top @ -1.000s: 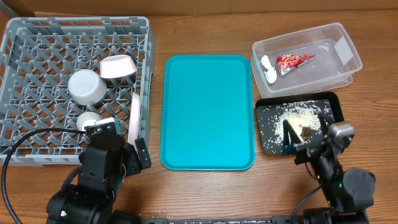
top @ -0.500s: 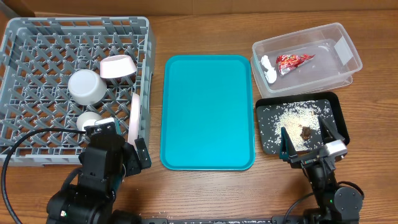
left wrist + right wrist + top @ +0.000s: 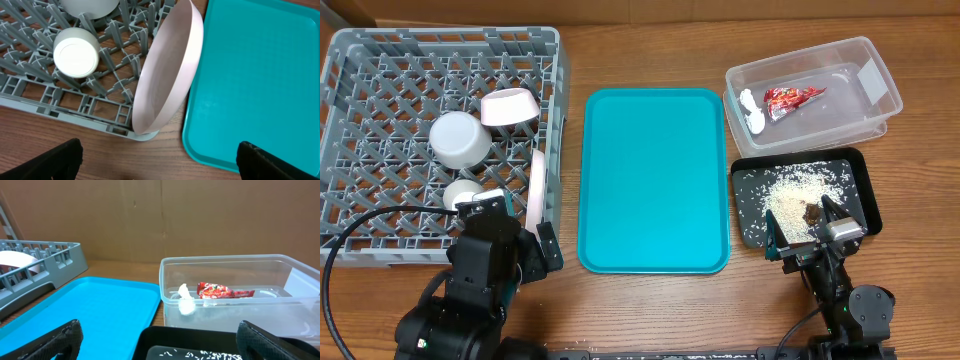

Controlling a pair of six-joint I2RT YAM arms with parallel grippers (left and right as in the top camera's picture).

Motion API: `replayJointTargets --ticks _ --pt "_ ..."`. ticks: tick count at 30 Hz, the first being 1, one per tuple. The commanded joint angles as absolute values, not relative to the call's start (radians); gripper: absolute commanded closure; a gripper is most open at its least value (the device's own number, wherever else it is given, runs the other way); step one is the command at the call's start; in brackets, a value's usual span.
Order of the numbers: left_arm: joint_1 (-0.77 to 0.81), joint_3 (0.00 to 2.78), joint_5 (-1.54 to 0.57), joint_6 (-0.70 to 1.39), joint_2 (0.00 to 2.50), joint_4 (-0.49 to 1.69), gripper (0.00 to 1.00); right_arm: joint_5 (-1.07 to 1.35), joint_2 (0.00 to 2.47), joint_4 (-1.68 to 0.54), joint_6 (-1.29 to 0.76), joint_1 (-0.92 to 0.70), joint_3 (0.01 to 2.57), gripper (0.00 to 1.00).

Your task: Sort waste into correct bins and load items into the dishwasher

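Left gripper (image 3: 160,165) hangs with jaws spread, empty, beside the grey rack (image 3: 440,35) where the white plate (image 3: 167,75) stands on edge. Right gripper (image 3: 803,226), jaws apart too, hovers at the black tray (image 3: 867,190) of rice (image 3: 790,190). Wrapper (image 3: 792,97) and tissue (image 3: 752,110) lie in the clear tub (image 3: 855,115).

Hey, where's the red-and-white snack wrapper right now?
In the overhead view the snack wrapper lies inside the clear tub at the far right of the table, just right of the white tissue and beyond the black tray.
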State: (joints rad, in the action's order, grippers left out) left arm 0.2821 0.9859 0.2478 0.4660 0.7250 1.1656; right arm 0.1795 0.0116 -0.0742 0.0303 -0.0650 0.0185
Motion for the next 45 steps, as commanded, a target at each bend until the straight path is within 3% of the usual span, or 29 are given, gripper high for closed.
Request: replayJointTargets --ticks 1,32,38,45 --pt "0.289 0.984 0.262 0.479 0.726 1.164 0.00 0.181 0.003 -0.068 0.038 -0.059 0.008 0.00" --pt "0.247 0.980 0.239 0.479 0.718 1.185 0.00 0.181 0.003 -0.068 0.038 -0.058 0.008 0.00" --pt "0.089 0.823 -0.029 0.155 0.635 0.801 0.00 0.181 0.003 -0.068 0.038 -0.059 0.008 0.00" --pt "0.027 0.488 -0.073 0.198 0.410 0.419 0.00 0.181 0.003 -0.068 0.038 -0.059 0.008 0.00"
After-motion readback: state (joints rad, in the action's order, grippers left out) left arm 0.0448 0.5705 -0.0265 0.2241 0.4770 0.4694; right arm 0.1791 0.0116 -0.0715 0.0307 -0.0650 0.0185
